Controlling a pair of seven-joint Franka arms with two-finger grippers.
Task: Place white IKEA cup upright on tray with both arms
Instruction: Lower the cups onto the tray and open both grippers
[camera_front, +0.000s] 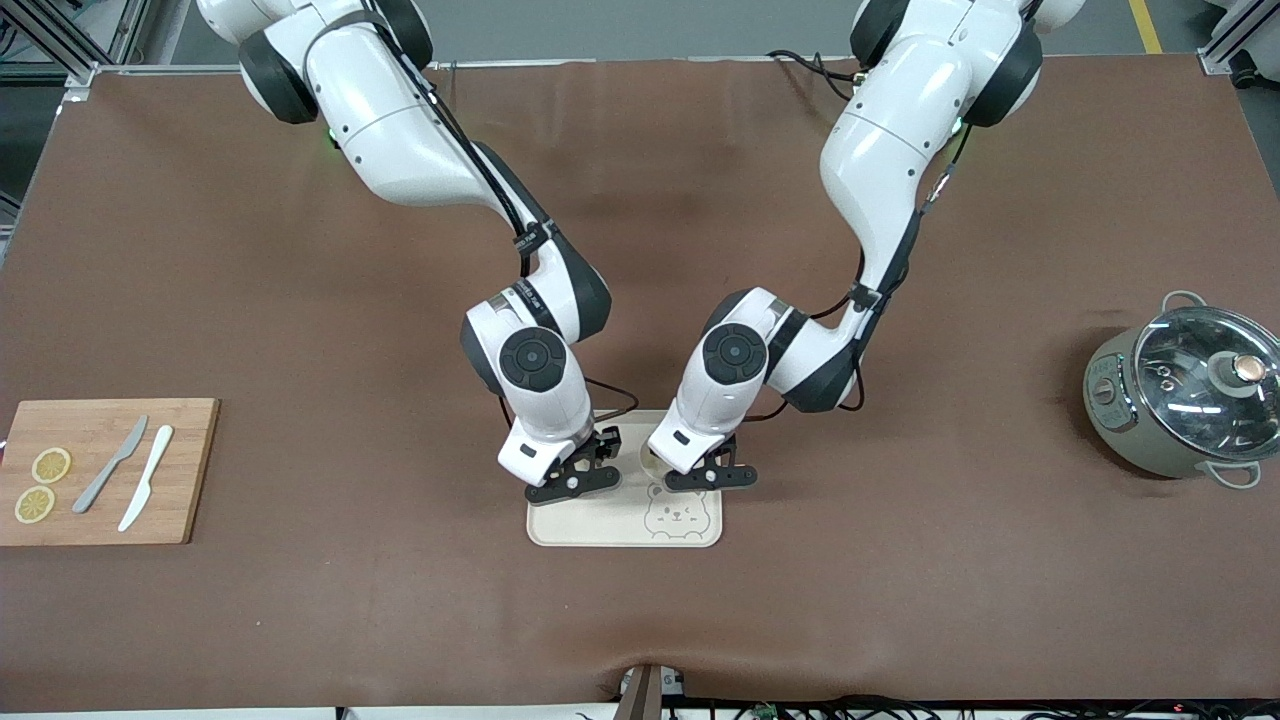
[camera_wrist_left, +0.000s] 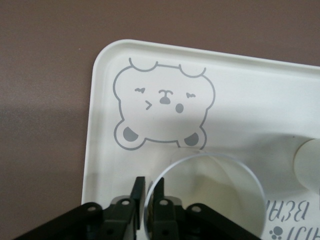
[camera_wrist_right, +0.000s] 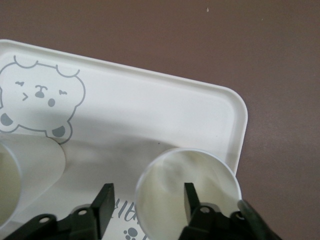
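The cream tray (camera_front: 600, 528) with its bear face lies mid-table, and both hands hang low over it. Two white cups stand upright on it. In the left wrist view one cup (camera_wrist_left: 215, 200) is beside the bear drawing on the tray (camera_wrist_left: 240, 90). My left gripper (camera_wrist_left: 149, 181) straddles its rim, slightly open, with a thin gap at the outer finger. My right gripper (camera_wrist_right: 147, 194) is wide open across the rim of the other cup (camera_wrist_right: 167, 187), near a corner of the tray (camera_wrist_right: 150, 105). In the front view the right gripper (camera_front: 575, 485) and left gripper (camera_front: 712, 478) hide most of both cups.
A wooden cutting board (camera_front: 190, 470) with two knives and two lemon slices lies at the right arm's end. A grey pot (camera_front: 1185, 395) with a glass lid stands at the left arm's end. Brown mat surrounds the tray.
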